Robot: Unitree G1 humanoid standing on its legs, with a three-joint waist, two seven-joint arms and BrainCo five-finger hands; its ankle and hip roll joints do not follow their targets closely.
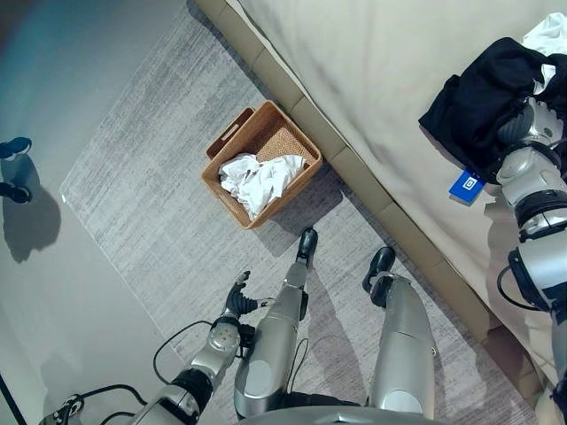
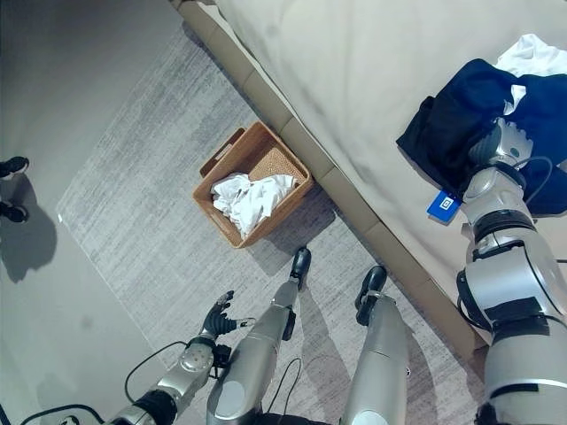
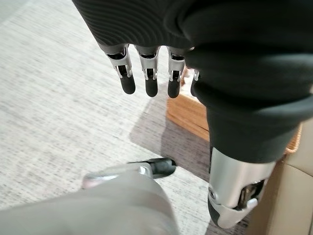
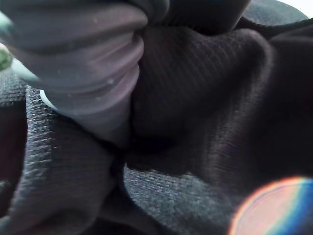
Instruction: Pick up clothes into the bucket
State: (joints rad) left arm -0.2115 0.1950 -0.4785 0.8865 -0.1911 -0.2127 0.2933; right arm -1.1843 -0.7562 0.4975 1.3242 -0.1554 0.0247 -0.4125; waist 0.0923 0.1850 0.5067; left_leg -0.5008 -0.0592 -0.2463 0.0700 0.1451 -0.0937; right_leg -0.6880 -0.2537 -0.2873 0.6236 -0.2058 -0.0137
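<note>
A woven brown basket [image 1: 293, 129] stands on the rug beside the bed, with crumpled white clothes [image 1: 260, 180] inside. A dark garment [image 1: 478, 97] lies bunched on the bed [image 1: 381, 62] at the right, and a white garment [image 1: 547, 35] lies past it. My right hand [image 2: 501, 142] is pushed into the dark garment [image 4: 210, 112], which covers its fingers. My left hand [image 1: 237, 301] hangs low over the rug, well short of the basket [image 3: 188, 112], open and holding nothing.
A grey rug [image 1: 151, 204] lies along the bed's padded base. A blue tag [image 1: 466, 186] rests on the bed near my right wrist. A person's dark shoes [image 1: 13, 148] stand on the bare floor at the far left.
</note>
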